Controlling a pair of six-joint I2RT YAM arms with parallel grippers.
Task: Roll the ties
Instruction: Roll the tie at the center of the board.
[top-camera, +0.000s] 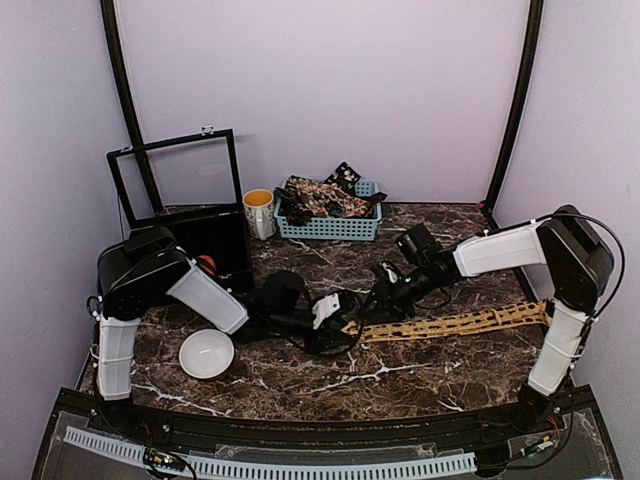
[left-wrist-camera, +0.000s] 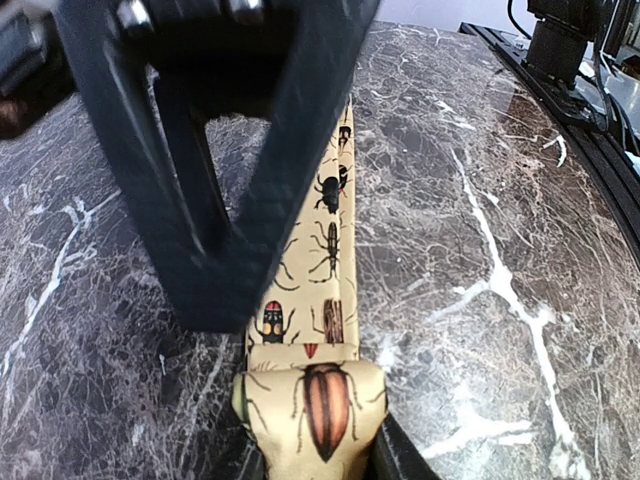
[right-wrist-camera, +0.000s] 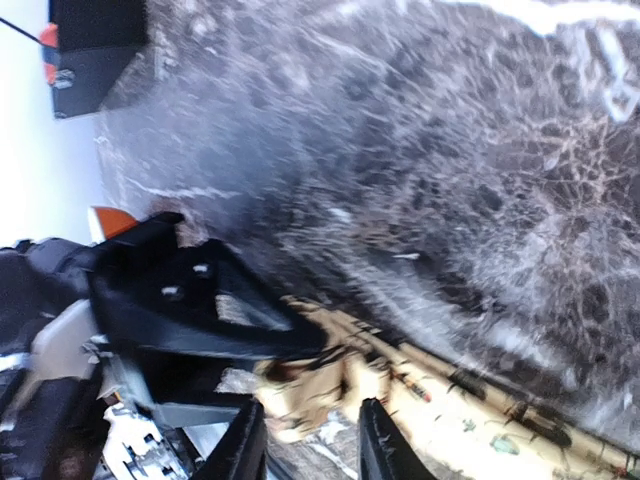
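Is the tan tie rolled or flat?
Tie mostly flat: one end curled in the left gripper, the rest stretched along the table.

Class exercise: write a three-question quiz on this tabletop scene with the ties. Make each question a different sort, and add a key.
1. True or false: the blue basket holds dark ties.
2. What is printed on the tan tie? A beetles, B stripes, C flowers.
3. Which gripper pinches the tan tie's folded end?
Key: 1 true; 2 A; 3 the left gripper.
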